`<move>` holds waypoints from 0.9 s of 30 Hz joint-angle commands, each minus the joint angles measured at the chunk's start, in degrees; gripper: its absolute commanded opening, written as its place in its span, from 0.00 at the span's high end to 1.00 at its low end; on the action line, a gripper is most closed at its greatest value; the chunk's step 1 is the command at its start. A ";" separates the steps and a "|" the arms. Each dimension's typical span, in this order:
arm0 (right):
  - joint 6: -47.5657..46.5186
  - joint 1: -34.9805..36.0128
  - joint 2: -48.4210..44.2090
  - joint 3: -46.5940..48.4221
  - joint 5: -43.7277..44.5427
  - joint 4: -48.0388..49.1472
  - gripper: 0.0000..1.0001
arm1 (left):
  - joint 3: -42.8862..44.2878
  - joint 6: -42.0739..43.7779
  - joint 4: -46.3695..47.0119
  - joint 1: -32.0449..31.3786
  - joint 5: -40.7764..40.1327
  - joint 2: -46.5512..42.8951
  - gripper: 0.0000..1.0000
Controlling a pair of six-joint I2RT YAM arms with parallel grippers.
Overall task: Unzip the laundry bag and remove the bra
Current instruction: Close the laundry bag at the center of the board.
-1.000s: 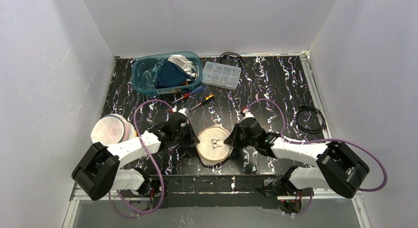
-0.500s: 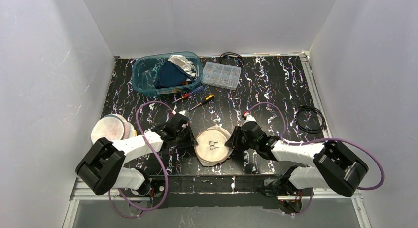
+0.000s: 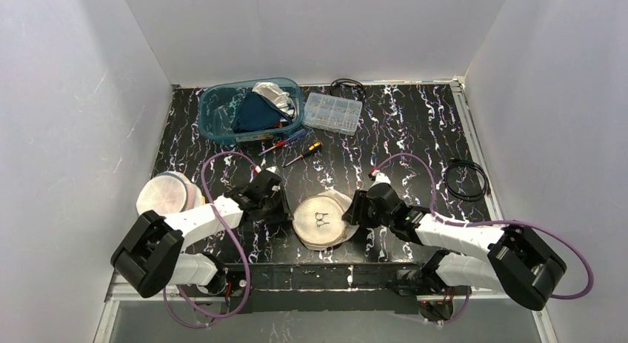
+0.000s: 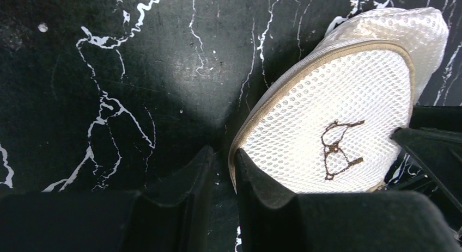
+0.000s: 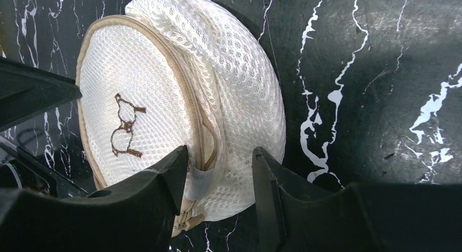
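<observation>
The round white mesh laundry bag [image 3: 322, 220] lay on the black marbled counter [image 3: 415, 128] near its front edge, between the two arms, with its flat face and a small brown bra emblem [image 3: 322, 215] turned upward. The left gripper [image 3: 286, 210] was low at the bag's left edge. In its wrist view the fingers [image 4: 190, 181] stood only narrowly apart, with dark counter showing in the gap. The bag's tan rim [image 4: 283, 80] touched the inner side of one finger, though apparently it was not pinched. The right gripper [image 3: 354, 210] sat at the bag's right side with its fingers [image 5: 169, 178] moderately spread. They straddled the bulging mesh side wall, where the tan zipper [image 5: 206, 139] curved round. A small grey tab [image 5: 199, 178] lay just inside the gap, against one finger. The stretch of zipper in view looked closed, and no garment could be made out through the mesh. At the back left of the counter stood a teal bin [image 3: 215, 110] holding dark blue and pale fabric, with a clear compartment box [image 3: 333, 112] just beside it on the right. Two screwdrivers [image 3: 304, 153] lay in front of them. A coiled black cable [image 3: 466, 181] rested near the right wall, and a pale round item [image 3: 164, 195] sat by the left arm.
</observation>
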 commanded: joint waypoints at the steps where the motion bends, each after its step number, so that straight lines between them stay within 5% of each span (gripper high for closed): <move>1: -1.98 -0.37 -0.30 0.11 -1.08 -2.81 0.44 | 1.46 1.43 -0.93 0.51 2.70 -2.07 0.80; 11: -0.24 -0.37 -1.24 -0.76 -4.18 1.83 0.38 | 1.53 0.98 5.82 0.10 10.80 2.04 0.87; 19: -1.81 -0.39 -8.40 2.58 0.02 -5.04 0.17 | 3.06 2.00 4.98 -0.14 10.49 1.68 0.90; 27: -1.63 -1.01 -6.31 1.76 0.71 -9.02 0.14 | 3.83 2.40 4.95 -0.41 11.10 2.68 0.92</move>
